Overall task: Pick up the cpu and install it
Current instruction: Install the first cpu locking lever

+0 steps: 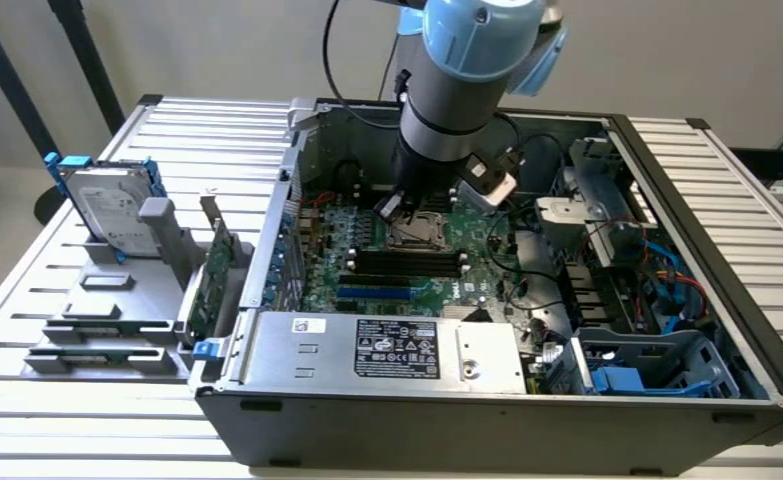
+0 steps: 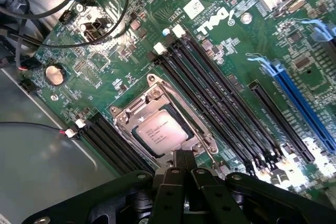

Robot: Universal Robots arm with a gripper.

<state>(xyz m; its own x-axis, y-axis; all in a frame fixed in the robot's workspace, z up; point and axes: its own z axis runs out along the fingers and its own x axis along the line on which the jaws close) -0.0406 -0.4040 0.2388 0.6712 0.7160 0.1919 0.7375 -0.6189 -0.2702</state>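
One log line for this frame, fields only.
arm: above motherboard inside open computer case | cpu: seated in socket | gripper: just above cpu, holding nothing

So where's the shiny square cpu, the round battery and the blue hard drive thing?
cpu [image 2: 160, 134]: wrist view, middle of its silver top plate, sitting in the socket.
round battery [image 2: 54, 74]: wrist view, centre of its face.
hard drive [image 1: 108, 215]: exterior view, its silver face between the blue rails.

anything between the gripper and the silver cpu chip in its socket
In the wrist view, nothing: the black gripper sits just off the square silver cpu, with only the metal socket frame's edge and bare green motherboard between.
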